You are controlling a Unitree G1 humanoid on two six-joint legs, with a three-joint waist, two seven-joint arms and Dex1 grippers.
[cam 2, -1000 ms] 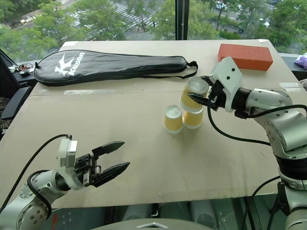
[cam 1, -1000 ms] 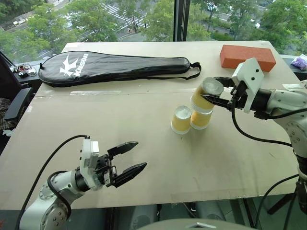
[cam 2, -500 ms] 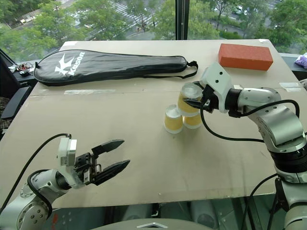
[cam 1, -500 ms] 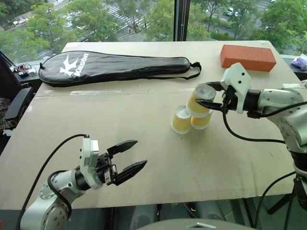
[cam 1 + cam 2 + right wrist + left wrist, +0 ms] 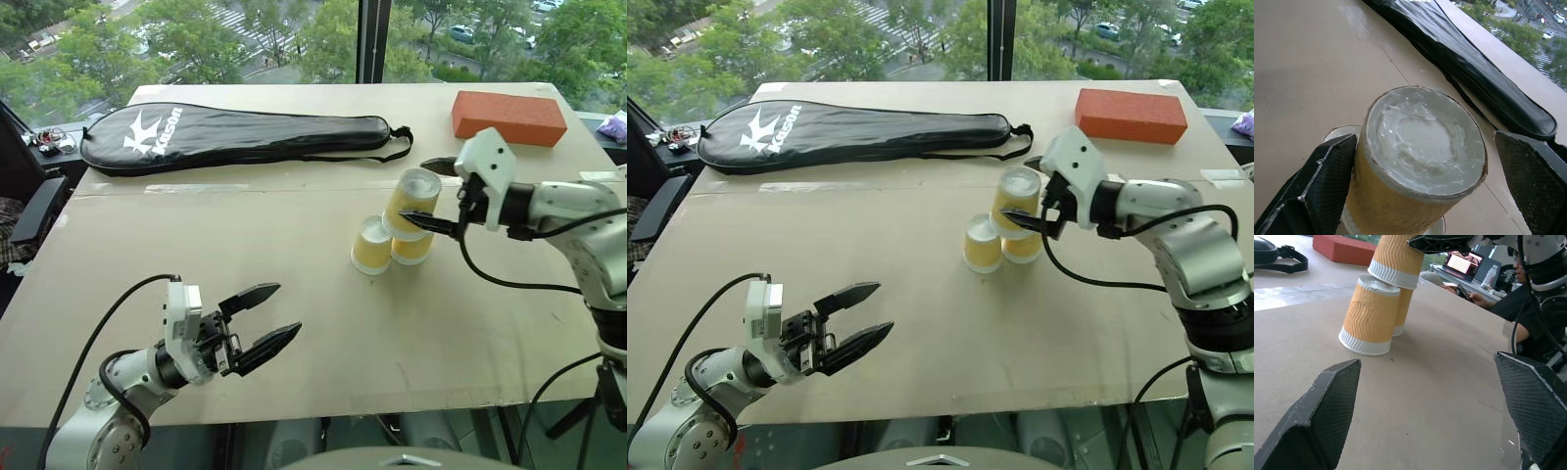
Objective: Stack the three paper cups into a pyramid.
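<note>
Two paper cups stand upside down side by side mid-table, one on the left point(image 5: 371, 246) and one on the right point(image 5: 411, 249). The third cup point(image 5: 410, 203) rests tilted on top of them, base up, forming the pyramid. My right gripper point(image 5: 431, 195) is open around this top cup, one finger behind it and one in front. In the right wrist view the top cup point(image 5: 1420, 161) sits between the spread fingers point(image 5: 1317, 191), closer to one than the other. My left gripper point(image 5: 277, 313) hangs open and empty over the table's near left part, well away from the cups point(image 5: 1369, 313).
A black racket bag point(image 5: 235, 137) lies across the far side of the table. A red brick point(image 5: 507, 116) sits at the far right corner. In the left wrist view a seated person point(image 5: 1528, 298) with a laptop is beyond the table's right edge.
My right gripper has opened and let go of the top cup, which has come down and left onto the two lower cups. The left arm has stayed still.
</note>
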